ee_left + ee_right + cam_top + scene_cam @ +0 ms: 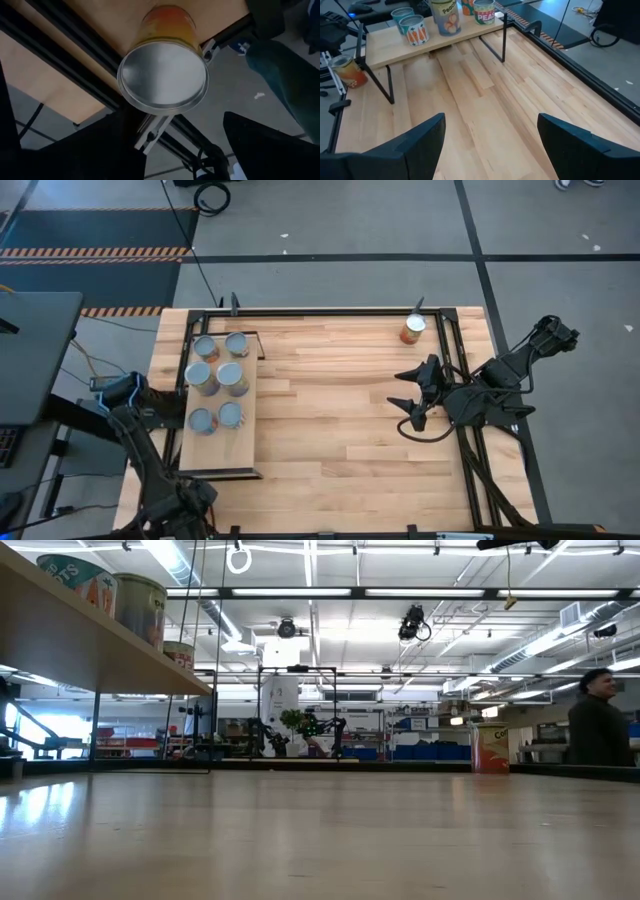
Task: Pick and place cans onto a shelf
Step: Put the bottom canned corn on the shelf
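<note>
The shelf (225,452) stands on the table's left part and carries several cans (218,376) on its far half. They also show in the right wrist view (445,17). One orange-sided can (413,329) stands alone at the table's far right. Another orange-sided can with a silver top (164,76) shows just beyond the fingertips of my left gripper (175,120), which is open and looks down on its top. This can also shows in the right wrist view (349,71), past the shelf's near end. My right gripper (396,388) is open and empty over the table's right part. My left gripper points down at the can's silver top (164,76) with its fingers wide apart. The right-hand finger (260,145) stands clear of the rim. I cannot tell whether the other finger touches the can.
Black frame rails (462,430) run along the table's right side, and black rails with silver brackets (150,132) lie under my left gripper. Bare tabletop (330,420) lies between the shelf and my right gripper. A person (600,725) stands in the room beyond the table.
</note>
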You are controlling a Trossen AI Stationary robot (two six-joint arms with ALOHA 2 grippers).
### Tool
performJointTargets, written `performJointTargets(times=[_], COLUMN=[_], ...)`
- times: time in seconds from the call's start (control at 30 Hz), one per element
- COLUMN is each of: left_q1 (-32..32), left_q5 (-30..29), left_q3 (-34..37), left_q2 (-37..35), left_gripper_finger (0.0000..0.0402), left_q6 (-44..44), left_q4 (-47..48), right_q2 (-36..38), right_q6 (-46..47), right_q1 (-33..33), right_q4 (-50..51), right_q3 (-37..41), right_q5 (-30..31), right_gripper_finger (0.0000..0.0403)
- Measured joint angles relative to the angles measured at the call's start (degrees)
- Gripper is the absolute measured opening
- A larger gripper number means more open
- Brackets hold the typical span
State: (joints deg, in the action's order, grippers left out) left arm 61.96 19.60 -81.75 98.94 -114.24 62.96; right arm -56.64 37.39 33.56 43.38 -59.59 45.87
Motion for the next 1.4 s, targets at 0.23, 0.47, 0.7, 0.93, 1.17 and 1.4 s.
performJointTargets(times=[0.23,0.47,0.7,0.93,1.17,1.4], left_q1=[1.05,1.42,1.81,1.79,1.79,2.22], left_q5=[1.72,2.76,1.55,-1.07,-3.80,-13.64], left_q3=[2.37,5.19,5.37,5.37,5.37,5.35], left_q2=[0.17,0.17,0.81,1.97,2.70,2.71], left_gripper_finger=[0.0353,0.0353,0.0353,0.0353,0.0353,0.0353], left_q6=[0.33,1.15,1.98,2.67,2.56,3.64], left_q4=[-2.86,-7.70,-3.98,-3.51,-0.26,1.71], right_q2=[0.00,0.00,0.02,0.02,0.02,0.02], right_q6=[0.09,0.53,0.65,1.44,1.64,2.81], right_q1=[0.00,-0.01,-0.07,-0.07,-0.07,-0.07], right_q4=[0.02,0.02,0.02,0.09,0.07,0.05], right_q3=[0.00,0.00,0.02,0.02,0.02,0.02], right_q5=[-0.57,-0.60,-0.62,-1.01,-2.11,-2.63], right_gripper_finger=[0.0322,0.0322,0.0322,0.0322,0.0322,0.0322])
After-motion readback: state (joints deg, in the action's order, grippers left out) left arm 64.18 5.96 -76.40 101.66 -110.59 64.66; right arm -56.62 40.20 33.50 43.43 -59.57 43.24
